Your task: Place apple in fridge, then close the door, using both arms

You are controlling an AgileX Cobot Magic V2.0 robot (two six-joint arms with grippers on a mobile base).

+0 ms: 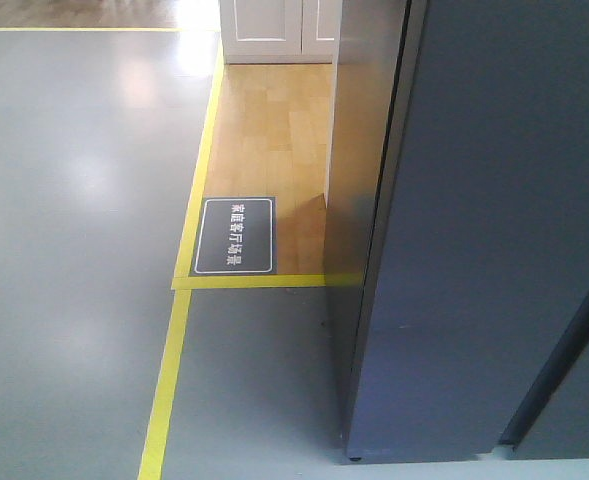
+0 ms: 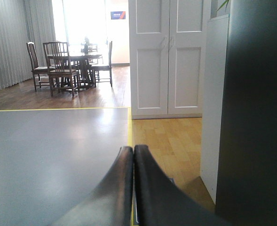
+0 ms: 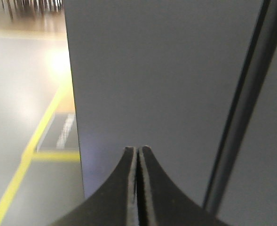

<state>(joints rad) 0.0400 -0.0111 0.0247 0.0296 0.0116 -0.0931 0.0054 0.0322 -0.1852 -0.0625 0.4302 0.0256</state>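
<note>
The dark navy-grey fridge [image 1: 474, 220] fills the right of the front view. Its door [image 3: 157, 80] looks shut, with a dark seam [image 3: 241, 108] running down it, and the fridge's side also shows at the right of the left wrist view [image 2: 258, 113]. My left gripper [image 2: 133, 149] is shut and empty, held above the floor left of the fridge. My right gripper [image 3: 138, 149] is shut and empty, pointing at the fridge front close by. The apple is not in view. The fridge's inside is hidden.
A yellow floor line [image 1: 169, 370] borders a wooden floor patch [image 1: 269, 140] with a dark floor sign [image 1: 234, 235]. White panelled cabinet doors [image 2: 169, 56] stand behind the fridge. A table with chairs [image 2: 70, 63] stands far back left. Grey floor [image 1: 74, 250] lies to the left.
</note>
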